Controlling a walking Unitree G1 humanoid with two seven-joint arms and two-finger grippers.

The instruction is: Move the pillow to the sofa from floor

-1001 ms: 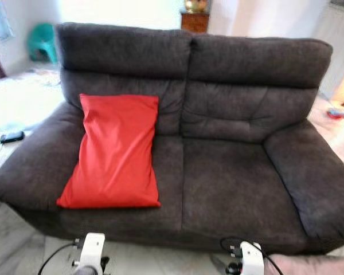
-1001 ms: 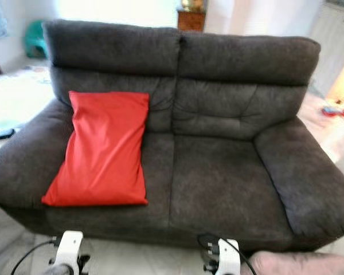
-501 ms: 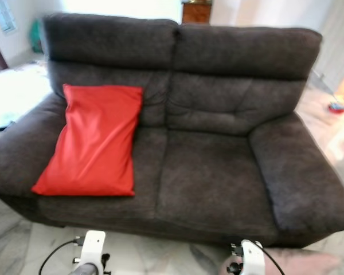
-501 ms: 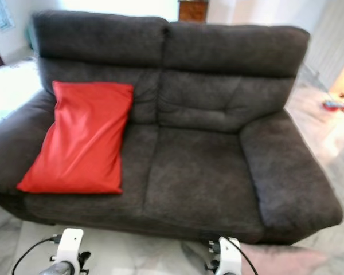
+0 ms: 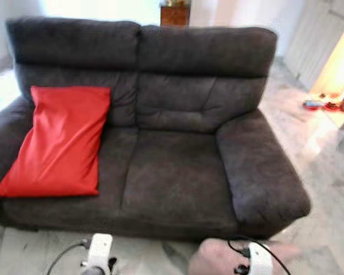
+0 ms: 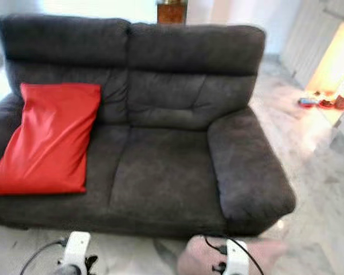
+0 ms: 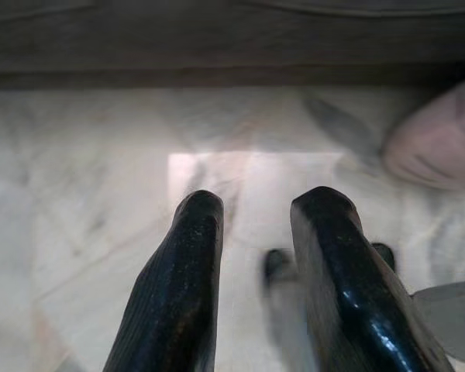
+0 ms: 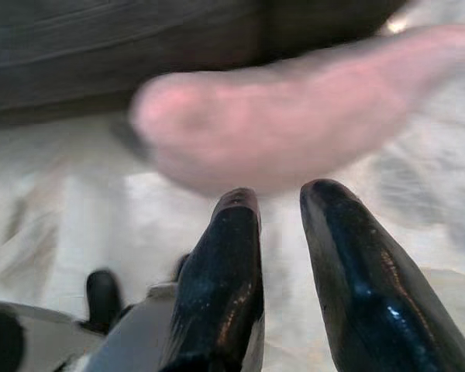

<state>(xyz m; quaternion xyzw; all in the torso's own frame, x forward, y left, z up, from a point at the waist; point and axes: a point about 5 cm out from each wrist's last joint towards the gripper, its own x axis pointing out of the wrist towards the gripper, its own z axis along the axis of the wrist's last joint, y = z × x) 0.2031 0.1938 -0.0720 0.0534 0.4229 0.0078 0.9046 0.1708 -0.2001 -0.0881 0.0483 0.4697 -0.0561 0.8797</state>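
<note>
Pink pillow (image 5: 229, 259) on floor (image 5: 327, 172), lower right of frame, at sofa (image 5: 178, 172) front corner. View has swung right since a second ago, bringing pillow closer to centre. Right pincer (image 8: 283, 213) slightly parted, empty, just short of pillow; left pincer (image 7: 256, 232) likewise empty. Red cushion (image 5: 57, 143) at left.

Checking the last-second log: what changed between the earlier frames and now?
Mostly the camera: the view has swung to the robot's right, so the sofa and red pillow sit further left in frame. More of the pink pillow on the floor now shows, by the right tool. Nothing gripped or released. The red pillow stays on the sofa's left seat; the left tool still hangs low.
</note>
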